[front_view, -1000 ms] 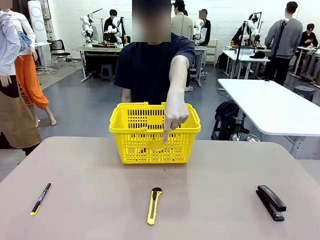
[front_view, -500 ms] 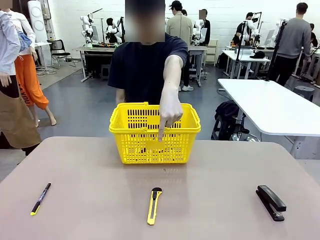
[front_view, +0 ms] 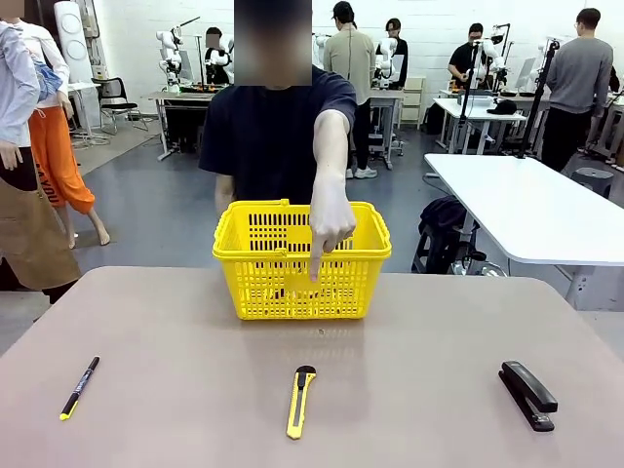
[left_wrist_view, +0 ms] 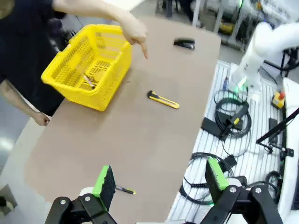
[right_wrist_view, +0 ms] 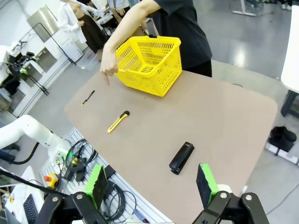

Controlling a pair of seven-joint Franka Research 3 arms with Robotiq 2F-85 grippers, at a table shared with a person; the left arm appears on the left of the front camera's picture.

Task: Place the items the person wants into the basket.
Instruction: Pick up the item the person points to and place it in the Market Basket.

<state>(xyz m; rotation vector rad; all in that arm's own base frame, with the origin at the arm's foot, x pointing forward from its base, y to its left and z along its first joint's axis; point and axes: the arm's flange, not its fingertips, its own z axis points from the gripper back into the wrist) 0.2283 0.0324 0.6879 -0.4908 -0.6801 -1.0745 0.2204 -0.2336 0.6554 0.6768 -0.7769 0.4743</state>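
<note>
The person's hand had drifted slightly leftward over the last second, its finger still aimed down past the bright yellow slotted plastic basket toward the yellow-and-black utility knife. The knife lay untouched on the tan bench, well short of the basket. That probably marked the knife as wanted. The left jaws and right jaws stood spread and empty, high above the bench.

On the table the basket stands far middle, the person behind it; nearer lie the pen left, the utility knife centre, the stapler right.
</note>
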